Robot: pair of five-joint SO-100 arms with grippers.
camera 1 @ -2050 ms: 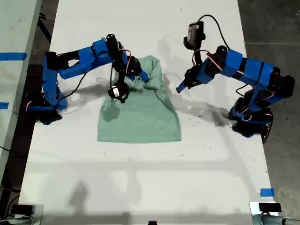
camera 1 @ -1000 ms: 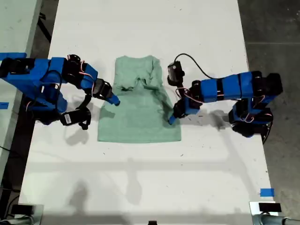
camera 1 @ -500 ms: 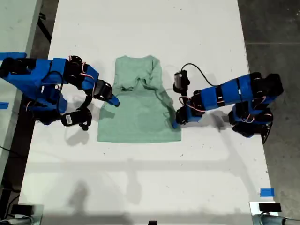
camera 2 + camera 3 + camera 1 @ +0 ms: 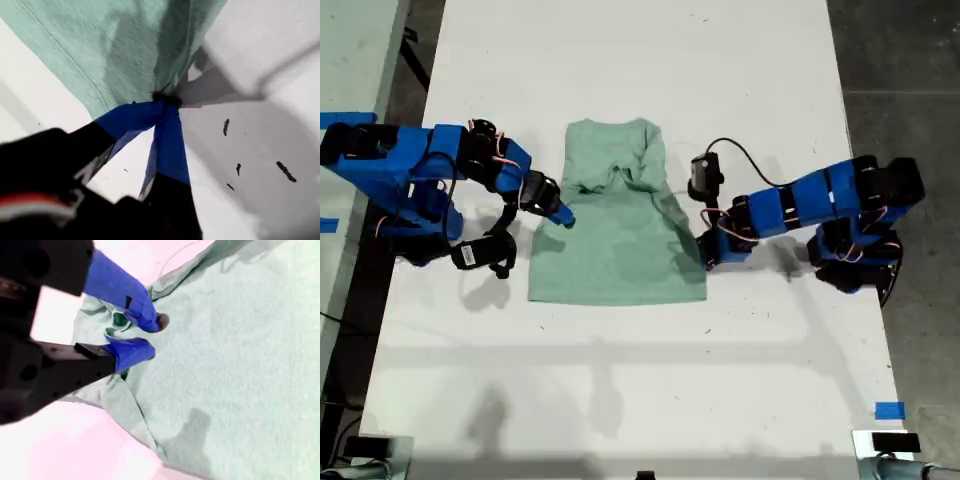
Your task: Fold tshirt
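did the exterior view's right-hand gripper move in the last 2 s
Yes: my first gripper came down the exterior view along the tshirt, toward the blue tape.

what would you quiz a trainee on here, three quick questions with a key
1. True or false: my first pincer is shut on the edge of the tshirt.
2. In the exterior view, at which side of the tshirt is my first pincer? A) the view's left B) the view's right C) the far end
3. Fill in: the tshirt lies on a ___ table.
Key: 1 true; 2 B; 3 white.
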